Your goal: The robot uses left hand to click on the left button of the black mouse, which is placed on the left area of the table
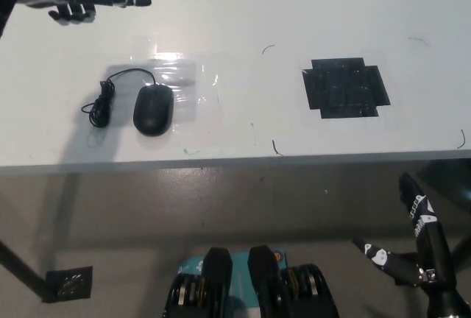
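Head view: the mouse (153, 110) lies on the left part of the table (243, 16), on a patch of clear tape, its cord (103, 97) coiled just to its left. The left hand (73, 3) hovers at the upper left, well apart from the mouse and beyond it, with one finger stretched out in a point and the rest curled in; it holds nothing. The right hand (419, 248) rests below the table edge at the lower right, fingers apart and empty. A black tape square (344, 87) sits on the right part of the table, clear of the work.

The step in hand looks like the approach. To do it well, the pointing fingertip should come back toward the robot and down until it is over the far half of the mouse, on its left side, where the left button should be. Keep the other fingers tucked so that only one tip lands. Press straight down and lightly; a slanted push could slide the mouse on the slick tape. Stay off the cord.
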Tool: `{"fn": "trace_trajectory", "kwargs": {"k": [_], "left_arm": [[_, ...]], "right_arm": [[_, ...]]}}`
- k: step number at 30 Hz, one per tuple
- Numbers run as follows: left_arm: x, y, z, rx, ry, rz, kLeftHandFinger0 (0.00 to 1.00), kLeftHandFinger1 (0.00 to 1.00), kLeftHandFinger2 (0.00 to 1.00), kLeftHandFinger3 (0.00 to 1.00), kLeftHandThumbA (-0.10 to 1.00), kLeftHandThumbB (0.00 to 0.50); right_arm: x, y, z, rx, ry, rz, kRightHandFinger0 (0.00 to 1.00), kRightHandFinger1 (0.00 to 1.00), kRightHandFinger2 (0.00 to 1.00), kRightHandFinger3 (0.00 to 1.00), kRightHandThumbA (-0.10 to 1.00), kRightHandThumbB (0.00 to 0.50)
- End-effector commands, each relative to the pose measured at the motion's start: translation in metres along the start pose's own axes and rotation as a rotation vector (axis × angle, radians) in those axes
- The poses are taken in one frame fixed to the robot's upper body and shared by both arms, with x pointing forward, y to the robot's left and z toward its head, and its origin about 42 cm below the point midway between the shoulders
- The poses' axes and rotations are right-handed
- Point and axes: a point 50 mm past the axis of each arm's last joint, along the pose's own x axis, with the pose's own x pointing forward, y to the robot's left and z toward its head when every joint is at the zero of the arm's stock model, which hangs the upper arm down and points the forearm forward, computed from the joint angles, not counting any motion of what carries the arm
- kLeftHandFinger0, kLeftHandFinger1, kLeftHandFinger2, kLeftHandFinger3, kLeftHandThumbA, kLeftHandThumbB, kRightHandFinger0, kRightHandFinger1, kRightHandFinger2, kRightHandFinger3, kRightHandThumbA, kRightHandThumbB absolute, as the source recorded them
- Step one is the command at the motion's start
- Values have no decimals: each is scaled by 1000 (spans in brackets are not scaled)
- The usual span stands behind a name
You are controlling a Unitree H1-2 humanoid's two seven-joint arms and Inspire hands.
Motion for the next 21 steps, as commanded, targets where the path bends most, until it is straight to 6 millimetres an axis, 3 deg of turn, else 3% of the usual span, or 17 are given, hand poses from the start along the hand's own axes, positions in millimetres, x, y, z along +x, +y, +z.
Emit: {"fn": "trace_trajectory", "kwargs": {"k": [1,4,9,12,18,21], "left_arm": [[-21,31,29,56,2,-23,0,0,46,1000,1000,236],[-12,20,42,115,-29,-51,0,0,48,1000,1000,246],[-1,12,45,108,-44,-72,0,0,81,1000,1000,236],[4,8,46,40,-24,-85,0,0,7,1000,1000,249],[17,-5,43,2,-11,-103,0,0,0,1000,1000,250],[22,-9,42,-30,23,-127,0,0,32,1000,1000,293]], "right_arm": [[4,-7,12,-14,-98,-21,1000,1000,1000,1000,1000,109],[3,-6,12,-7,-88,-17,1000,1000,1000,1000,1000,110],[3,-7,12,-2,-86,-19,1000,1000,1000,1000,1000,114],[3,-8,12,-5,-89,-18,1000,1000,1000,1000,1000,109],[2,-10,13,-17,-94,-20,1000,1000,1000,1000,1000,106],[1,-10,12,-16,-93,-21,1000,1000,1000,1000,1000,112]]}}
